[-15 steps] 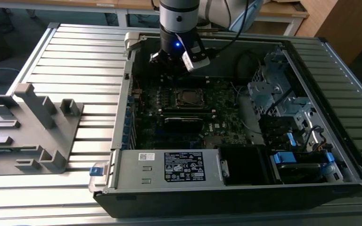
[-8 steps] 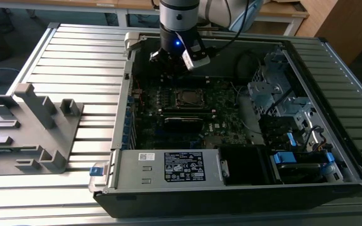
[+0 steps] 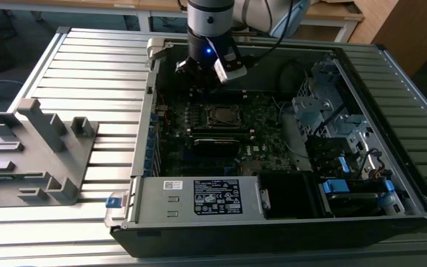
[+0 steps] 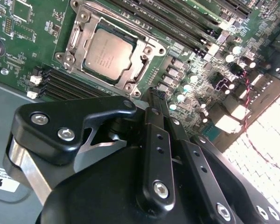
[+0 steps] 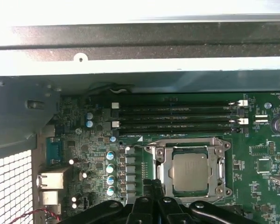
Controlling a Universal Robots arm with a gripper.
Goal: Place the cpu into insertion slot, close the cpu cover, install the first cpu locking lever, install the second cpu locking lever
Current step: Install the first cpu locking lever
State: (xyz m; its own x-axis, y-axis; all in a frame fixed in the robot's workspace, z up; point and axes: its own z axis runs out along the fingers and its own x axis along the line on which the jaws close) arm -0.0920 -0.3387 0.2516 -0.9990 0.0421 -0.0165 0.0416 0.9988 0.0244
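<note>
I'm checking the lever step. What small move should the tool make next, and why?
Probably ease the tool toward the nearest edge of the cpu cover: the cpu already lies under that lowered frame, and the shut tool hangs just beside it, holding nothing.

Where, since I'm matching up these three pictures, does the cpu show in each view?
Exterior view: the cpu sits at the middle of the board in the open computer case.
First wrist view: the cpu lies just past the claw, beside the long memory slots.
Second wrist view: the cpu lies beyond the claw, between memory slots.
Shared landmark: the square metal frame around it.
</note>
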